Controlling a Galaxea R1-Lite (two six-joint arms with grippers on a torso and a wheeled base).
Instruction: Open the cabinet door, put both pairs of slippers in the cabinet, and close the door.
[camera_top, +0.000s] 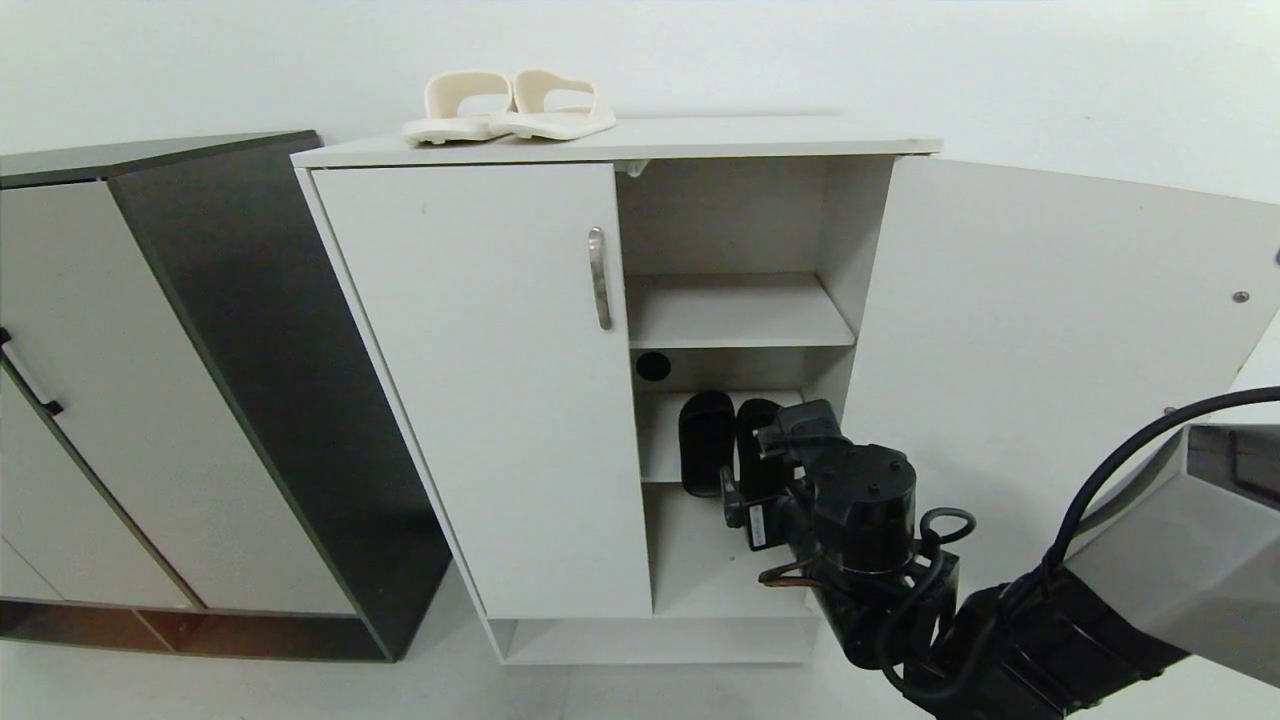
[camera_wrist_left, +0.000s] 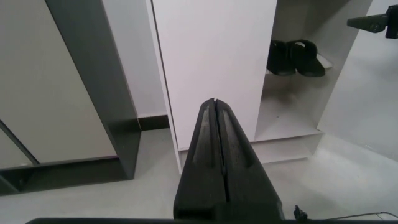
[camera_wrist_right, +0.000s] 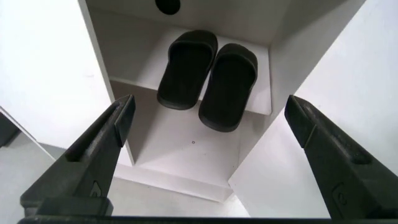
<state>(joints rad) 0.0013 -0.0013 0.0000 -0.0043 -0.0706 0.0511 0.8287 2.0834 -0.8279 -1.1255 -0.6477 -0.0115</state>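
Right end effector (camera_top: 765, 462), released, faces the shelved black slippers (camera_top: 705, 440); the white pair (camera_top: 508, 105) lies up-left atop the cabinet (camera_top: 760, 135).

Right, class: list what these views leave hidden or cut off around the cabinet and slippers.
- Head view: the closed left door hides the left half of the cabinet.
- Head view: the right gripper covers part of the black slippers.
- Head view: the open right door is cut by the picture's edge.
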